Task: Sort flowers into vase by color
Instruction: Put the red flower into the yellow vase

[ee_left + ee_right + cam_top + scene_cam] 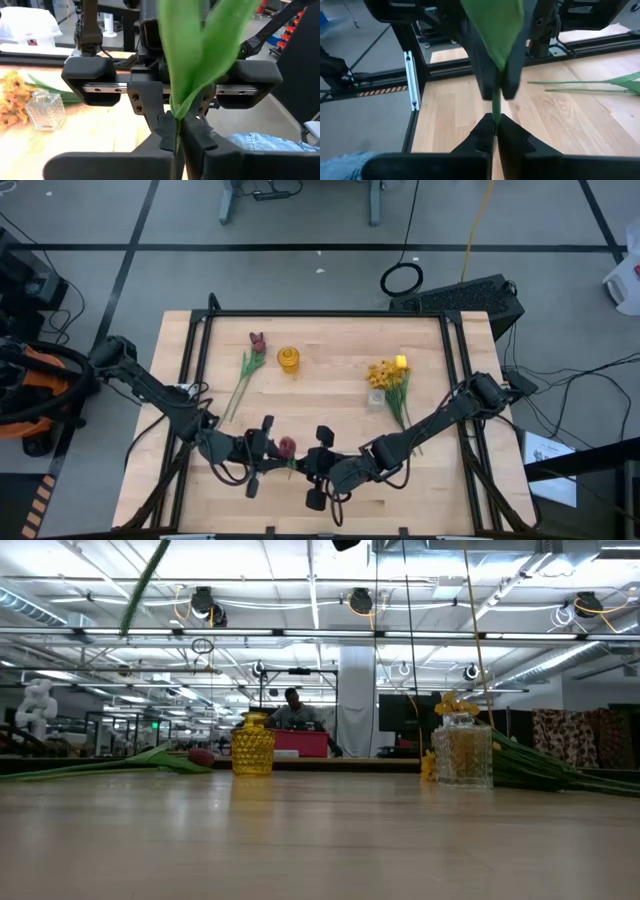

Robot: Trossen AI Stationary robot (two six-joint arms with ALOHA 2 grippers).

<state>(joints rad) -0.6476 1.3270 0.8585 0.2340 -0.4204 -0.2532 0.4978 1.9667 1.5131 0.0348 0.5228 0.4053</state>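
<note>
Above the bench's [330, 405] near edge a red tulip [287, 446] is held between the arms, its stem pinched by both the closed left pincer [177, 131] and closed right pincer [495, 122], with the amber vase [289, 360] lying beyond, nearer the left arm.

Pale, smooth wooden table [330, 420]; amber glass vase [289, 361], clear cut-glass vase [464, 751]; matt black plastic fingers [192, 132].
</note>
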